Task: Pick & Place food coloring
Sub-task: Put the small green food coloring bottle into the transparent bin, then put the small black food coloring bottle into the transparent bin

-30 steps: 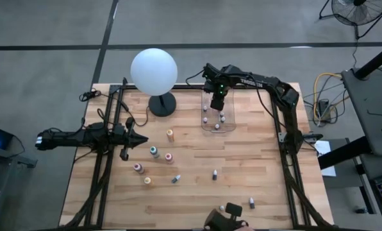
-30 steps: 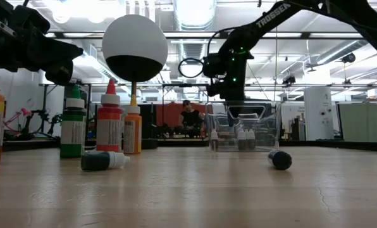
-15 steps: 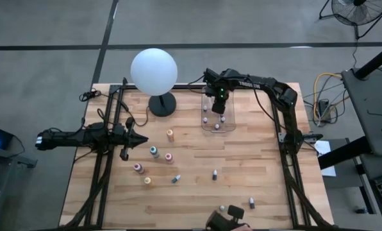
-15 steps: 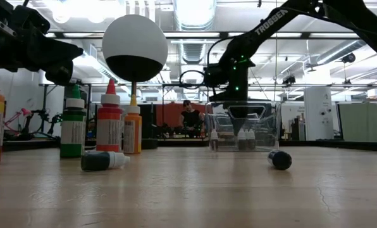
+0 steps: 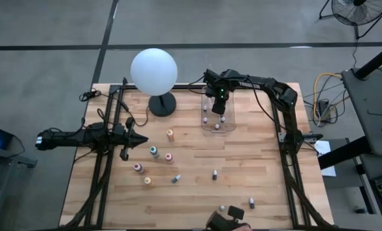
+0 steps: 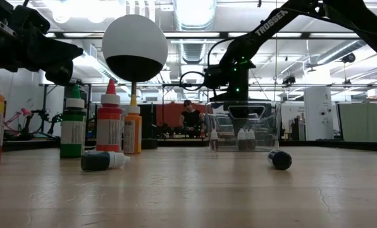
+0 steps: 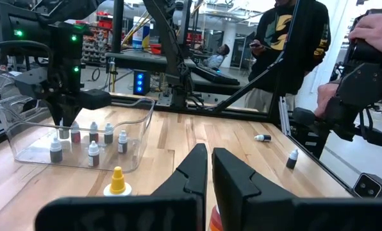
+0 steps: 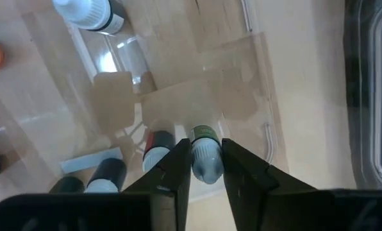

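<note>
Lowering a small bottle into the clear bin

We see our right claw [image 8: 206, 168] inside the clear plastic bin [image 5: 231, 119] at the table's [image 5: 268, 176] far side. A tiny dropper bottle [image 8: 206, 157], grey-white cap and green-banded body, stands between its narrowly parted fingers [image 8: 175, 168]; we cannot tell if they touch it. Similar dark-and-white bottles [image 7: 93, 153] stand just beside it in the bin. Larger coloured bottles [image 5: 154, 151] dot the table's middle, near the white globe lamp [image 5: 154, 70]. Our left claw [image 5: 141, 138] waits closed at the left.
</note>
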Motion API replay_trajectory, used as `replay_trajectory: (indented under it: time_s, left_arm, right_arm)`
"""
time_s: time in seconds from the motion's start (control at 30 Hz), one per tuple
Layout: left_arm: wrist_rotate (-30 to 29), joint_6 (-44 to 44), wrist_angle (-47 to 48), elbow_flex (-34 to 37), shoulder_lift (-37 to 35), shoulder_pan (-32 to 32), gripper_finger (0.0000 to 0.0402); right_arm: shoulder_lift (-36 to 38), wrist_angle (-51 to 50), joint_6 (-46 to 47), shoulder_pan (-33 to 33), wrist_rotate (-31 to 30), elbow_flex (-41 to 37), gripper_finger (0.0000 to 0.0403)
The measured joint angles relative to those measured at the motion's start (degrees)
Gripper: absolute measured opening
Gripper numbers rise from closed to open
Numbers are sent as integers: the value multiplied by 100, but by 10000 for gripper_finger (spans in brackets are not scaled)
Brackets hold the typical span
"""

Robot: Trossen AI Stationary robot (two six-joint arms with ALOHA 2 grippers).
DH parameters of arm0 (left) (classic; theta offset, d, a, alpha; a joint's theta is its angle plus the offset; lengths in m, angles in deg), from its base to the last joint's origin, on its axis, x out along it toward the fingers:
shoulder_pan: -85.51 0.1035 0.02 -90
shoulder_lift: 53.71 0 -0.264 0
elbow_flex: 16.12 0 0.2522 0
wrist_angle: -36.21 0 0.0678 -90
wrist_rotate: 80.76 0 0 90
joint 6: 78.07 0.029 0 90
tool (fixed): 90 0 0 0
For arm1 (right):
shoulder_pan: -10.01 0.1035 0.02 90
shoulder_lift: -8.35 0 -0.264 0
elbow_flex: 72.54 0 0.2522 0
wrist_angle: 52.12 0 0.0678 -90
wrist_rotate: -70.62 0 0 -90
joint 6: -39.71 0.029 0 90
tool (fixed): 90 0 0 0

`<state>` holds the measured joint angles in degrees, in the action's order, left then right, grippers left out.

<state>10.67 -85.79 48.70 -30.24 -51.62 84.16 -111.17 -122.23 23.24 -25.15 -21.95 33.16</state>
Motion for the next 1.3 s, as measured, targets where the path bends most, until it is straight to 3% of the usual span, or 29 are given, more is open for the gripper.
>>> replay_trajectory:
  time_s: [0.3, 0.6, 0.77, 1.03, 1.3]
  left_arm:
    - [0, 0, 0, 1, 0, 1, 0]
    - [0, 0, 0, 1, -2, 2, 0]
    - [0, 0, 0, 1, -1, 2, 0]
    - [0, 1, 0, 1, -2, 1, 0]
    - [0, 2, 0, 2, -1, 2, 0]
  right_arm:
    - [156, -28, 149, 0, -2, 7, 142]
    - [847, -8, 149, 107, -50, 15, 175]
    - [1375, -18, 433, 232, -52, 17, 183]
    - [2100, -177, 1952, 568, -50, 17, 176]
    - [2672, -665, 2571, 1138, -42, 17, 172]
